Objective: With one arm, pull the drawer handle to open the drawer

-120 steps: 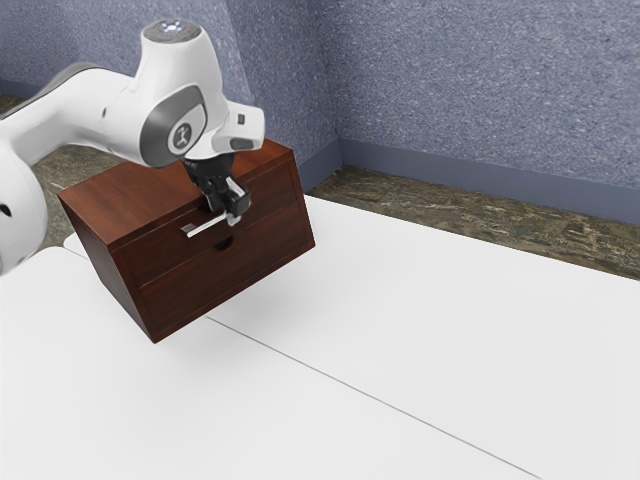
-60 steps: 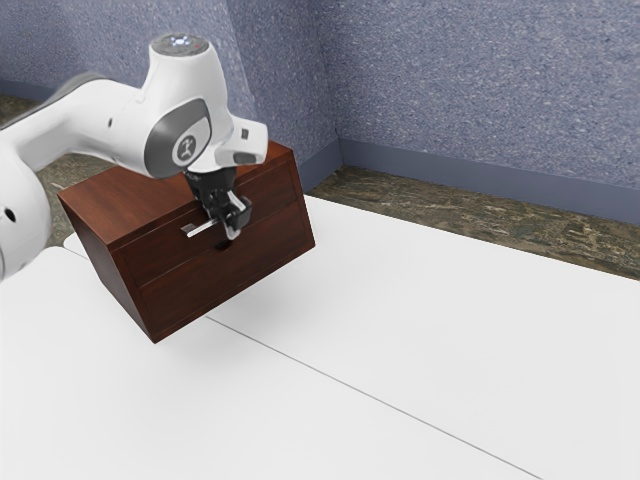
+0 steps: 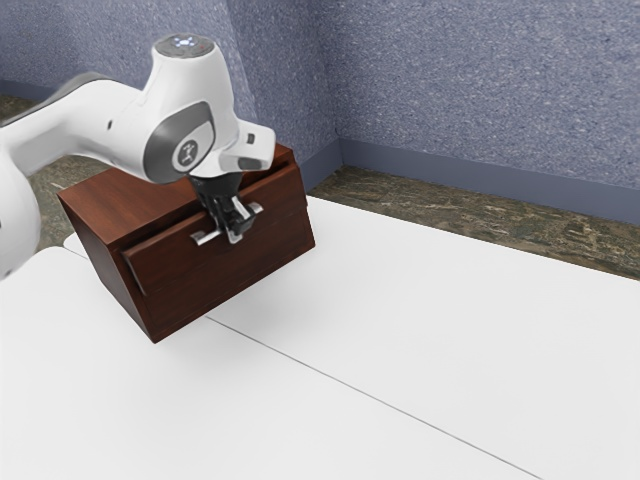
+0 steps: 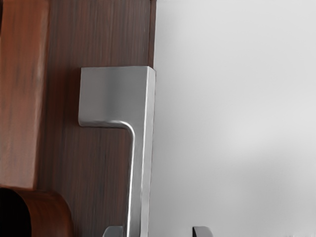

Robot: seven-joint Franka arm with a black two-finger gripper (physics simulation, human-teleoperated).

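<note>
Silver handle [image 4: 140, 148] betw. spread fingertips [image 4: 113, 231] of hand [image 3: 233, 230], lower end cut off; wood drawer [image 3: 200, 270] partly out.

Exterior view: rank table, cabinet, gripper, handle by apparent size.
1. table
2. cabinet
3. gripper
4. handle
</note>
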